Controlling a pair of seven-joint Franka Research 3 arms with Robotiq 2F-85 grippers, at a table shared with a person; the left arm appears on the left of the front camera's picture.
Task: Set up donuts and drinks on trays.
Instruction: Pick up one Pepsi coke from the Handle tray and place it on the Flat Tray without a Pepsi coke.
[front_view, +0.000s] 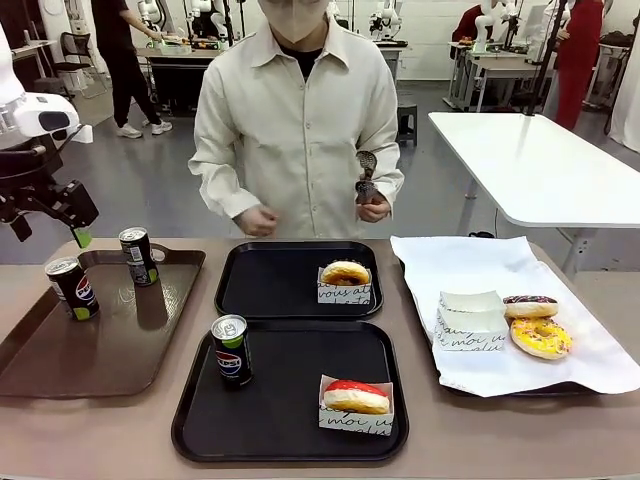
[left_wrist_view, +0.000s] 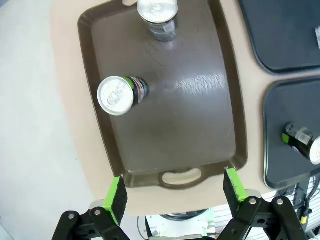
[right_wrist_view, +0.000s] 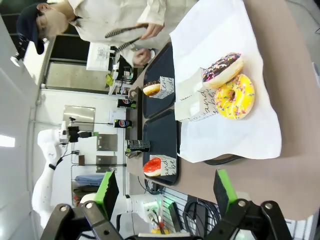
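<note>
Fingers (left_wrist_view: 116, 199) of the left gripper (left_wrist_view: 175, 192) spread wide, nothing between them, over the handle end of the brown tray (left_wrist_view: 200, 125). Two Pepsi cans stand upright on that tray, with black walls and silver tops. One can (left_wrist_view: 120, 95) is at 11 o'clock of the fingers. The other can (left_wrist_view: 157, 17) is at 12 o'clock, well apart from the pads. Front view: third can (front_view: 231, 349) stands at the 10 o'clock corner of the near black tray (front_view: 290, 440). The red-iced donut (front_view: 356, 397), in a white scripted box, sits at its 5 o'clock corner. The far black tray (front_view: 260, 290) carries a chocolate-topped golden donut (front_view: 345, 272), boxed, at 3 o'clock. Right gripper (right_wrist_view: 166, 187): fingers spread, empty. A chocolate donut (right_wrist_view: 223, 67) and a yellow sprinkled donut (right_wrist_view: 235, 96) lie touching on white paper (right_wrist_view: 250, 130) at about 1 o'clock, well apart from the fingers.
</note>
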